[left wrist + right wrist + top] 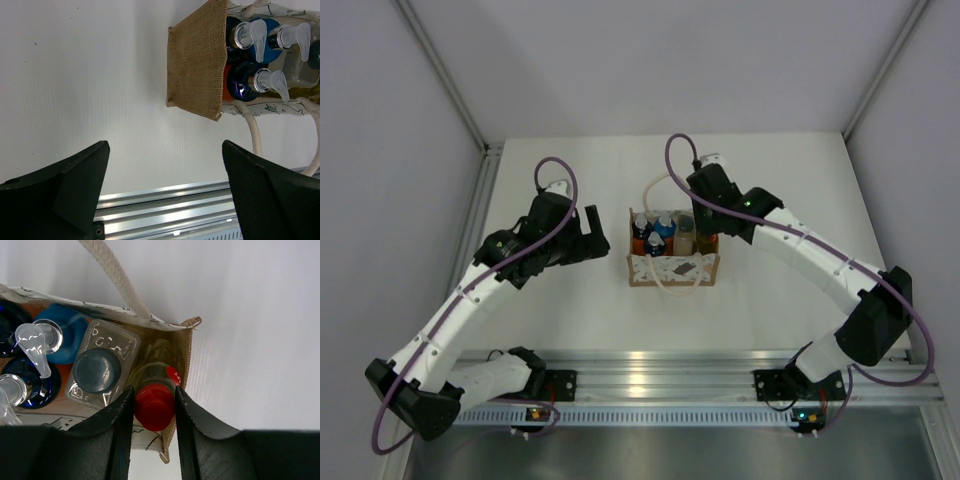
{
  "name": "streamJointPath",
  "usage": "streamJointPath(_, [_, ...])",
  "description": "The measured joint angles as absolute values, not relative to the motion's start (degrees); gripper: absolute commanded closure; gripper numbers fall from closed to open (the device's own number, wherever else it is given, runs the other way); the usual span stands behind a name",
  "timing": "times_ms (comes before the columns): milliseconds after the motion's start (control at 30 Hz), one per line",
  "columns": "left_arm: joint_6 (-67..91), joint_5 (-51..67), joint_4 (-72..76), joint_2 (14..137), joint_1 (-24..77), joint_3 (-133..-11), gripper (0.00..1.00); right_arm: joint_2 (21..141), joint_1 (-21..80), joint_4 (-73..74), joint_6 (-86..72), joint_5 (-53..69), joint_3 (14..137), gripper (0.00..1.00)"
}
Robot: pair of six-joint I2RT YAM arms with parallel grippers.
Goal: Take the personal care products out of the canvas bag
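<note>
Your top camera looks down from behind the arm bases onto the whole white table (pixel 570 310). Both wrist cameras face down; all three share the boxy tan canvas bag (pixel 672 270), the right one closest.

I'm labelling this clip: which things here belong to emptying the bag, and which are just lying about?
Part of the job: canvas bag, three orange bottles with blue caps, yellow bottle with red cap, whitish bottle with grey cap.
Just there: table, metal rail.
</note>
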State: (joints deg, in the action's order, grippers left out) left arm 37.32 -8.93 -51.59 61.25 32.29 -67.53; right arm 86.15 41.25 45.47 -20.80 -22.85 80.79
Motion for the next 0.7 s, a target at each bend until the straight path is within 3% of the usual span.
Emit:
streamJointPath(400, [37.3,-10.2,-51.6,61.3,32.3,-67.5,0.01,86.1,41.3,50.9,-19.9,-22.9,88.8,1.00])
streamJointPath(700, [37.3,-10.4,-51.6,61.2,32.3,-67.5,0.02,86.1,41.4,59.2,-18.1,-23.2,103.1,1.00])
